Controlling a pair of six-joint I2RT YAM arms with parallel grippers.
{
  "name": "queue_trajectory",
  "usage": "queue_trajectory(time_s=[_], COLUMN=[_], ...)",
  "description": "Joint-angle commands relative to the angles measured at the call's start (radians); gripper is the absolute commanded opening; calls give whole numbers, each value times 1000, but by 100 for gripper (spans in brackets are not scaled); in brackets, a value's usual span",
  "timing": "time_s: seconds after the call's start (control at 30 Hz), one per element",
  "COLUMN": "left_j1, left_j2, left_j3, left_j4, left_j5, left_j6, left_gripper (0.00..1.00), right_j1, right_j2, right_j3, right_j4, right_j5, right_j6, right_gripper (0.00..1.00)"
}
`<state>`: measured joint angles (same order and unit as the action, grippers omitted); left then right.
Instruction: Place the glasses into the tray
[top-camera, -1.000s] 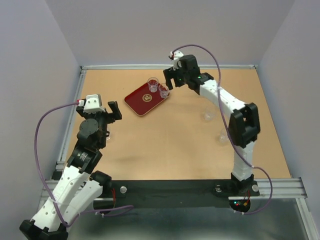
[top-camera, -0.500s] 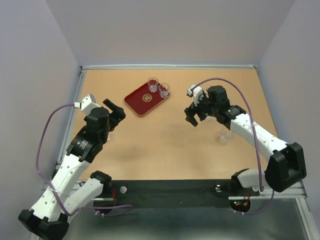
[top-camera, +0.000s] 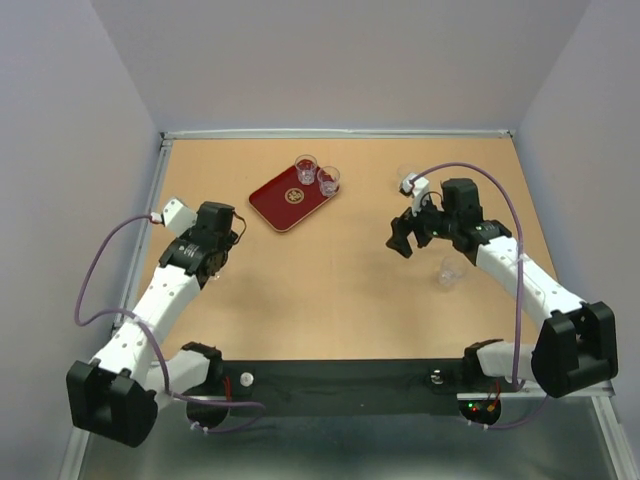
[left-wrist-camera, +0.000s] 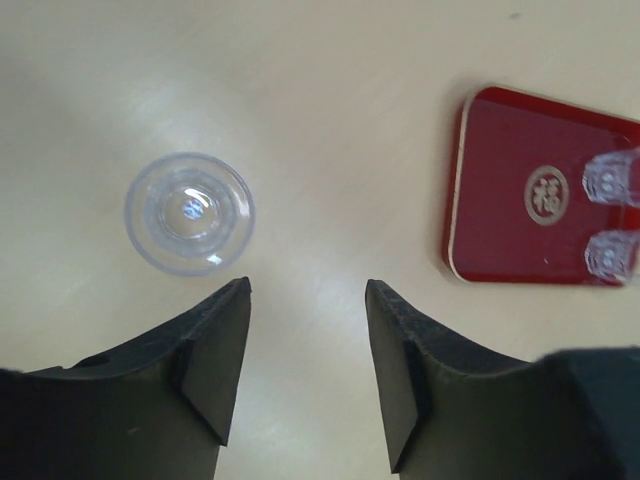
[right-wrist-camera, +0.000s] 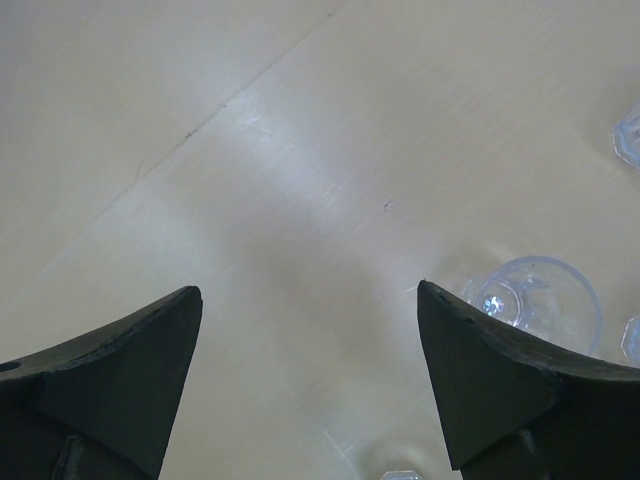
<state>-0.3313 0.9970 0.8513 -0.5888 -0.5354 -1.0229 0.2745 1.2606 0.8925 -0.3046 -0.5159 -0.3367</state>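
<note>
The dark-red tray (top-camera: 285, 200) lies at the table's far middle, with two clear glasses (top-camera: 306, 167) (top-camera: 327, 180) standing in its far right part. It also shows in the left wrist view (left-wrist-camera: 510, 220). My left gripper (left-wrist-camera: 307, 285) is open and empty, low over the table, with one glass (left-wrist-camera: 189, 212) just ahead of its left finger. My right gripper (right-wrist-camera: 310, 290) is open and empty; a glass (right-wrist-camera: 535, 300) stands by its right finger. In the top view the right gripper (top-camera: 403, 242) is right of centre, with a glass (top-camera: 449, 272) nearby.
More clear glasses show at the right edge (right-wrist-camera: 628, 135) and bottom edge (right-wrist-camera: 400, 474) of the right wrist view. A faint glass (top-camera: 406, 176) stands far right of the tray. Walls enclose the table on three sides.
My right arm has swung away from the tray to the right middle of the table and come down. My left arm has lowered its gripper over the table.
</note>
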Motion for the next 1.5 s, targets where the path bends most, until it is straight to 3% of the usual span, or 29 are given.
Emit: queue_trajectory(time_s=[0.0, 0.4, 0.87, 1.0, 1.13, 1.33, 1.47], left_j1=[93, 138, 147, 156, 158, 158, 158], left_j2=[54, 225, 357, 409, 416, 330, 282], left_j3=[-6, -18, -8, 11, 28, 41, 48], left_j4=[67, 139, 81, 61, 70, 179, 311], left_j5=[-12, 32, 55, 66, 78, 175, 329], left_j6=[21, 46, -25, -29, -6, 156, 320], left_gripper=[56, 50, 48, 30, 24, 0, 0], right_j1=[-12, -31, -38, -44, -47, -52, -54], right_j2=[-23, -59, -70, -75, -78, -86, -87], right_j3=[-9, -17, -18, -18, -18, -18, -20], right_j4=[41, 42, 42, 42, 44, 45, 45], right_j5=[-39, -38, -41, -41, -42, -44, -42], right_j6=[8, -2, -1, -1, 2, 1, 2], right_gripper=[93, 93, 93, 93, 93, 93, 93])
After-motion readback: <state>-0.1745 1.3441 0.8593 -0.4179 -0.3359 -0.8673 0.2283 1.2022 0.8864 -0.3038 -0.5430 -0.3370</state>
